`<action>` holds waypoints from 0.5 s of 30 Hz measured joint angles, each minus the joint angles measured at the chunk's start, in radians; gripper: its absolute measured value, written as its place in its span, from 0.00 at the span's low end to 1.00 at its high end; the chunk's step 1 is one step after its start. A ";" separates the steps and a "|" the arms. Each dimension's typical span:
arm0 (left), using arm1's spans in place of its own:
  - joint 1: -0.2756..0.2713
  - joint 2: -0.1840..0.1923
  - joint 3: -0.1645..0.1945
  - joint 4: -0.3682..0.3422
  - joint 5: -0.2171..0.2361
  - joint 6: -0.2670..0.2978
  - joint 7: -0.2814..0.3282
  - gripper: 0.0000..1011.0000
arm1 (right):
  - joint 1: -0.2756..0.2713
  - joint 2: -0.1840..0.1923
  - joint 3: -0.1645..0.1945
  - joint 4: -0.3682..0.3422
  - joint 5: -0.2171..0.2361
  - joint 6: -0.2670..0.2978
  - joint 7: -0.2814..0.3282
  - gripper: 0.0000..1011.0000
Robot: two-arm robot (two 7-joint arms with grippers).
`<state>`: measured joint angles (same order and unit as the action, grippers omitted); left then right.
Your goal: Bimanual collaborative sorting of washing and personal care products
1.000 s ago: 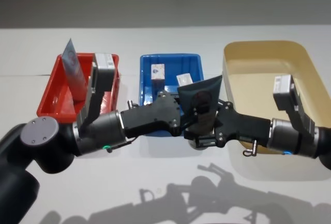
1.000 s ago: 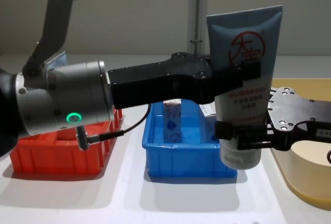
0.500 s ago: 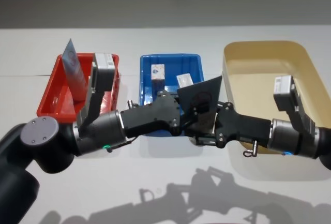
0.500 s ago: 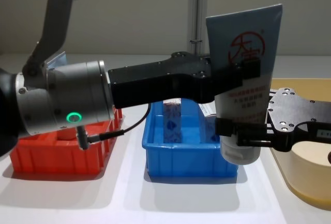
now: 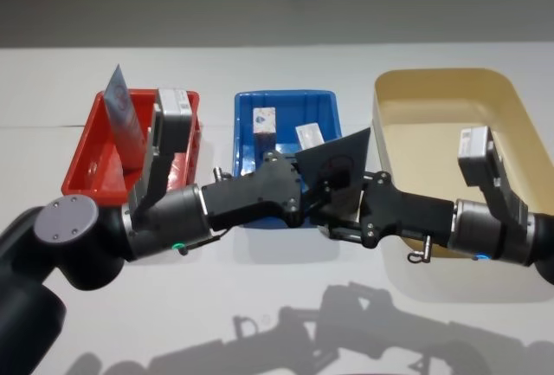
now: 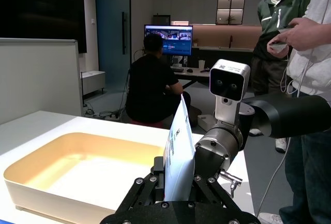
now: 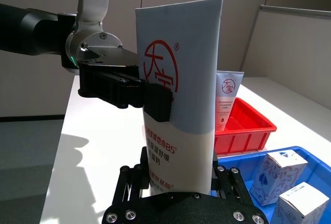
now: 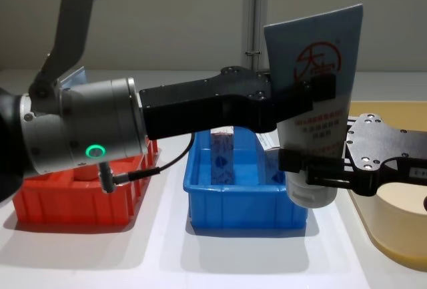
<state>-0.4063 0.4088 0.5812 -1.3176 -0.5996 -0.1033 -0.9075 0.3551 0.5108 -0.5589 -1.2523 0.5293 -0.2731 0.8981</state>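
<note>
Tube stood upright, cap down, in the air just near of the blue tub, towards its right end, w/ both arms on it. Left gripper reached in from the left & was clamped across the tube's middle, just under the red logo. Right gripper reached in from the right & was pinched on the lower end, just above the white cap. In the right wrist view the tube rose straight from between that gripper's fingers.

Vs 1 s ago: tube sat a bit higher, cap bottom further off the table, & its flat top leaned slightly more to the left. Right gripper had stayed approx where it was. Left arm approx where it was.

Elsewhere: second tube stood propped in the red tub on the left. Cartons stood in the far part of the blue tub. Beige tub was on the right, w/ the right arm reaching across its near left corner
</note>
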 joint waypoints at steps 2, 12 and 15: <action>0.000 0.000 0.000 0.000 0.000 0.000 0.000 0.22 | 0.000 0.000 0.000 0.000 0.000 0.000 0.000 0.60; 0.000 0.000 0.000 0.000 0.000 0.000 0.000 0.22 | 0.000 0.000 0.001 0.000 0.000 0.000 0.000 0.54; 0.000 0.000 0.000 0.000 0.000 0.000 0.000 0.22 | 0.000 0.000 0.001 0.000 0.000 0.000 0.000 0.53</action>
<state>-0.4063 0.4088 0.5812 -1.3176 -0.5992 -0.1029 -0.9075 0.3551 0.5110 -0.5581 -1.2526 0.5294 -0.2732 0.8980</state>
